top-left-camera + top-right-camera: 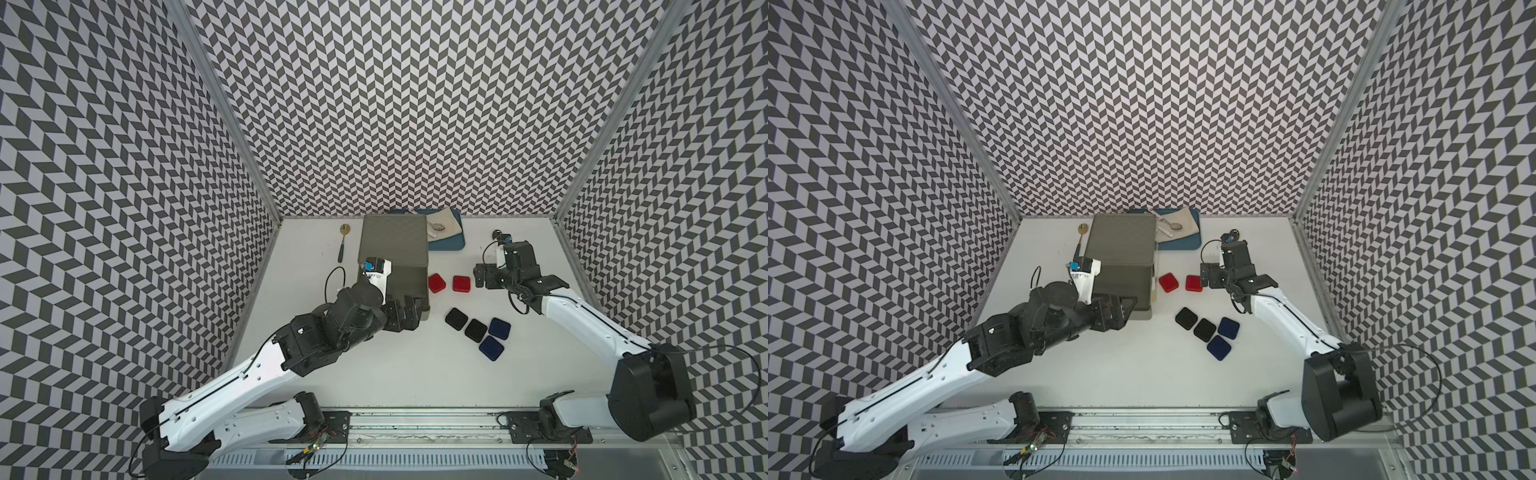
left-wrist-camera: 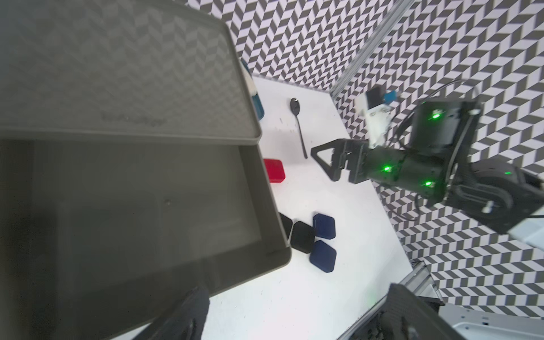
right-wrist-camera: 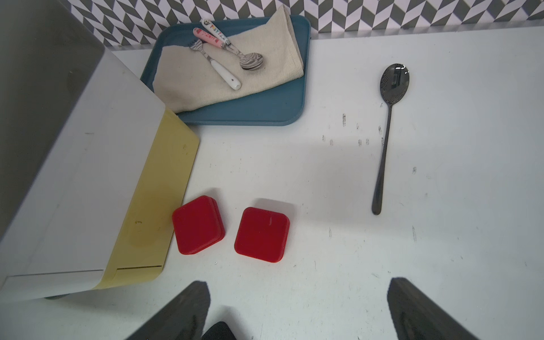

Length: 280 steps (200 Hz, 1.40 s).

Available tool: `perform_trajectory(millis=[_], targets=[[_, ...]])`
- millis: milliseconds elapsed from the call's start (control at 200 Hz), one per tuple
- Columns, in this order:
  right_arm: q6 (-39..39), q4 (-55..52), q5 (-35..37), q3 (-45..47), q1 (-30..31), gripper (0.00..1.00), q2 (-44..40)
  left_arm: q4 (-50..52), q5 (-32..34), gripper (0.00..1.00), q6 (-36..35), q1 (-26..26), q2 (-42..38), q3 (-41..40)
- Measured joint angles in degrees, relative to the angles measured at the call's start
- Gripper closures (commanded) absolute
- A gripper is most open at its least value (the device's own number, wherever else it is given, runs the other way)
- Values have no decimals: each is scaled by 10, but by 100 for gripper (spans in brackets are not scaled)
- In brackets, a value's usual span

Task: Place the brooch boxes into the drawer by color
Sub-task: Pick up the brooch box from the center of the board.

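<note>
Red brooch boxes [image 3: 261, 234] just ahead of spread right fingers [image 3: 182, 312]; left fingers [image 2: 188, 312] spread at open drawer [image 2: 147, 206].

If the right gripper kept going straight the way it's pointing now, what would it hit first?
Probably the red brooch box nearest the right gripper; its height is unclear, so it might pass just over.

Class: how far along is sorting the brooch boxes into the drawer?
Done: grey top drawer open, empty. In hand: nothing; left end effector and right end effector are open, the right beside the red boxes. Remaining: those, black boxes and blue boxes lie on the table.
</note>
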<state>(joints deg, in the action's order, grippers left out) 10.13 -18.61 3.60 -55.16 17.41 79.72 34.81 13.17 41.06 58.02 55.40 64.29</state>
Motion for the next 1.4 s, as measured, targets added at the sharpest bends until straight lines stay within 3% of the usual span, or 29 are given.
perform_trajectory(millis=[215, 310, 426, 581, 766, 1001, 1402], targets=[[0, -21, -4, -52, 1, 1, 61, -9, 24, 0, -38, -1, 3, 64], [0, -36, -3, -81, 2, 1, 94, -4, 38, 0, -66, -31, 8, 97], [1, -55, -5, -121, 4, 1, 137, -7, 23, 0, -101, -153, 12, 127], [7, -73, -7, -162, 6, 1, 190, -19, -54, 0, -142, -340, 14, 113], [18, -94, -5, -193, 20, 2, 238, -54, -128, 0, -174, -448, 32, 42], [33, -115, 13, -208, 50, 5, 288, -76, -181, 0, -194, -509, 22, -11], [50, -125, 23, -216, 53, 13, 312, -107, -221, 0, -205, -516, -10, -58]])
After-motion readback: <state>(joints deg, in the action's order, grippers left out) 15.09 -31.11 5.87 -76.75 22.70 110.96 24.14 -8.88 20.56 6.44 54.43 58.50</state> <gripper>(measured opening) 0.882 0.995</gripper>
